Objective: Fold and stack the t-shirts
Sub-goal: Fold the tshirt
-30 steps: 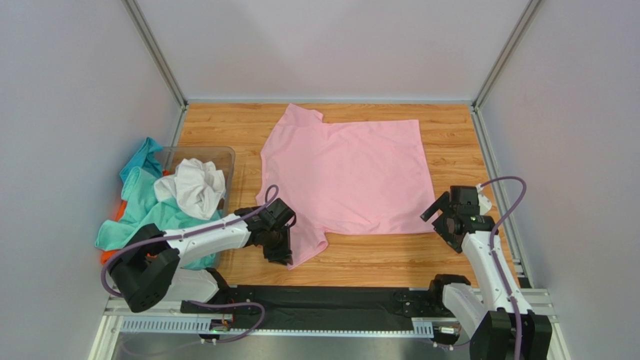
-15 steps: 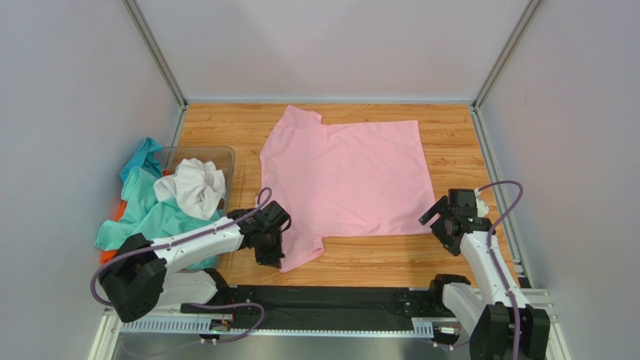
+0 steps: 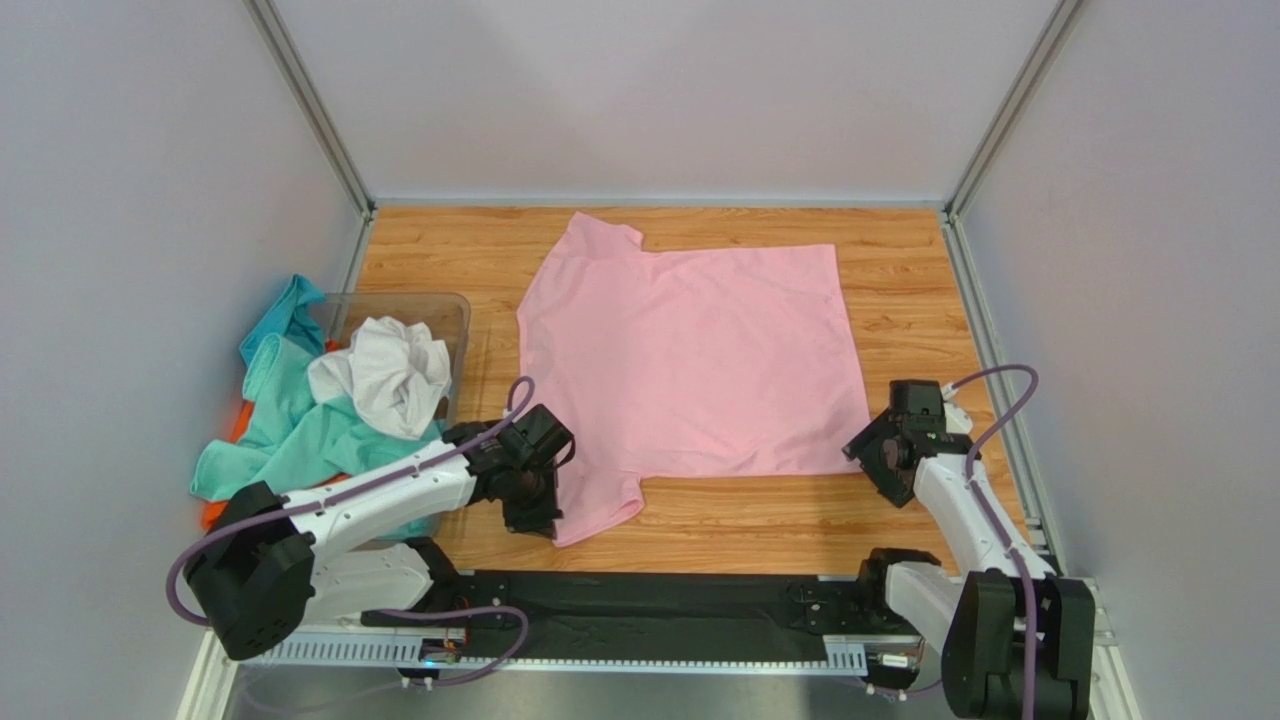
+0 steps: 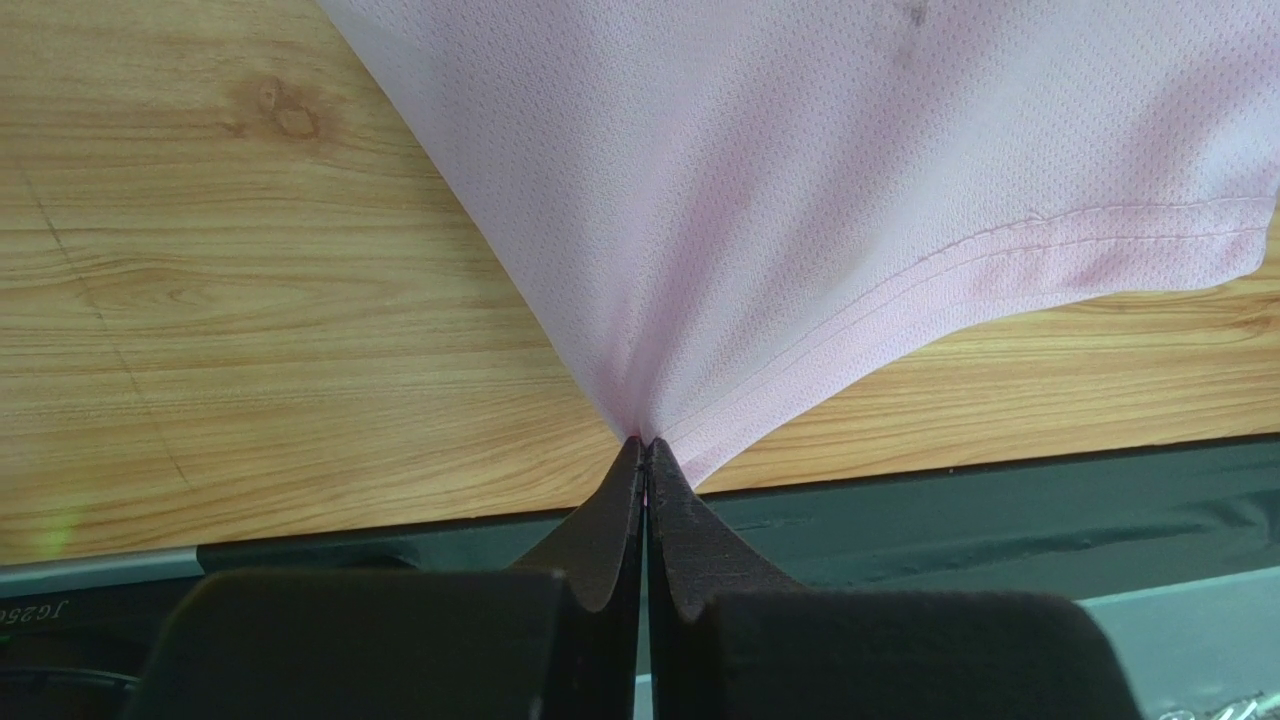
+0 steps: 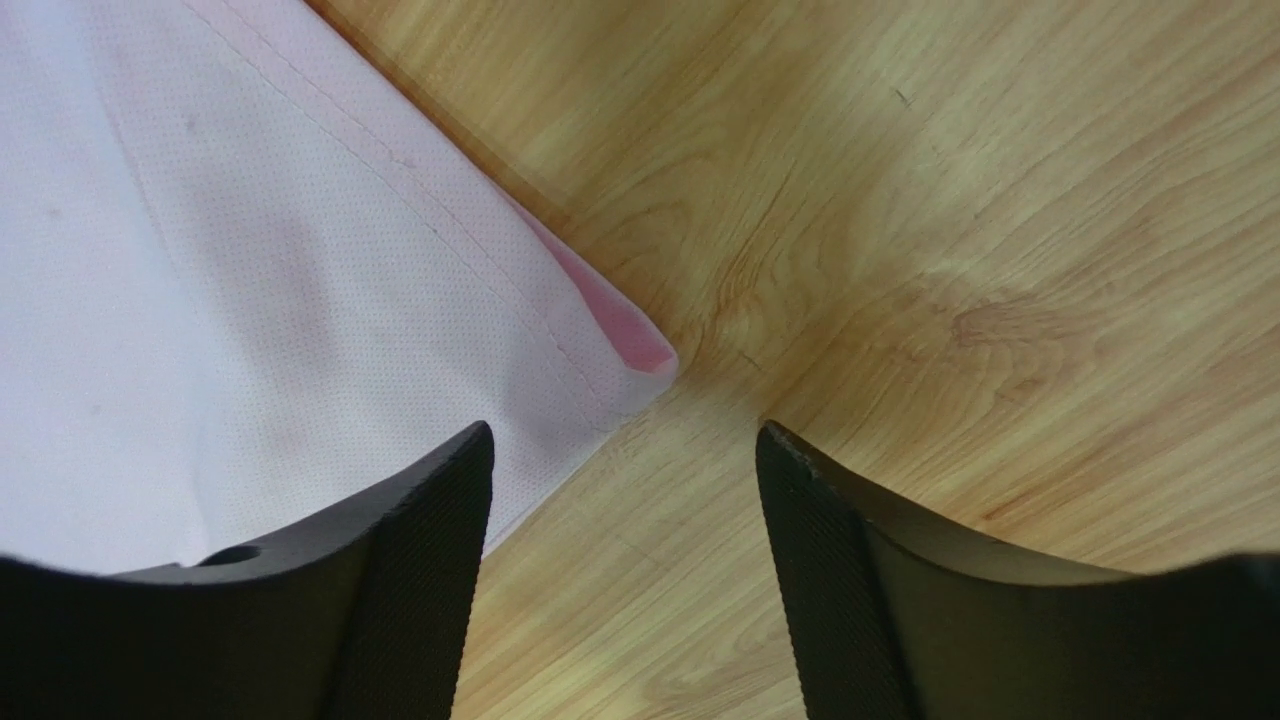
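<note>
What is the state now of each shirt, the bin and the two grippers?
pink t-shirt, spread flat, near sleeve pinched.
left gripper, fingers shut on the pink t-shirt.
right gripper, fingers open, at the shirt's near hem corner.
clear plastic bin, upright, holding shirts.
white t-shirt, crumpled on top of the bin.
teal t-shirt, crumpled, hanging over the bin's side.
orange t-shirt, mostly hidden under the teal one.

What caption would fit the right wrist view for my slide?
Right gripper, jaws open, framing a hemmed corner of the pink t-shirt on the wooden table.
</note>
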Motion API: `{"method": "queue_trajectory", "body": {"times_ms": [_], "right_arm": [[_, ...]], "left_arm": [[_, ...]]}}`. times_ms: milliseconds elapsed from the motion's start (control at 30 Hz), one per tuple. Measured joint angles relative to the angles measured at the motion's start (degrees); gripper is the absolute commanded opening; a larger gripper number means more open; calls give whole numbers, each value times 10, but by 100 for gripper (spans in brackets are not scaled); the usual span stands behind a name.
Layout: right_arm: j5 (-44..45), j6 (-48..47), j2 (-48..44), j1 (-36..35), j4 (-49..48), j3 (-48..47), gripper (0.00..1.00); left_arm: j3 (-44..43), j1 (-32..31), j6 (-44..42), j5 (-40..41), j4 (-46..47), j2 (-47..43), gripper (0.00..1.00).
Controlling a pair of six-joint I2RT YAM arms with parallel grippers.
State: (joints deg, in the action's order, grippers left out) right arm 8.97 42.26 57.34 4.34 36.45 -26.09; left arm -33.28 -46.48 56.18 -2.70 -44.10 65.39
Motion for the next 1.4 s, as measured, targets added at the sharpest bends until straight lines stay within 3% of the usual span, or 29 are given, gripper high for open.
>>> {"method": "queue_trajectory", "body": {"times_ms": [133,267,533,1133,1400], "right_arm": [[0,5,9,0,-17,2,50],[3,5,9,0,-23,7,23],[12,5,-8,0,-26,13,1],[-20,9,-148,1,28,19,0],[-34,-3,-126,1,47,2,0]], "left_arm": [[0,0,1,2,0,0,0],[0,0,1,3,-1,0,0],[0,0,1,4,-3,-2,0],[3,0,1,17,-16,-63,0],[-75,0,-14,35,-25,2,0]]}}
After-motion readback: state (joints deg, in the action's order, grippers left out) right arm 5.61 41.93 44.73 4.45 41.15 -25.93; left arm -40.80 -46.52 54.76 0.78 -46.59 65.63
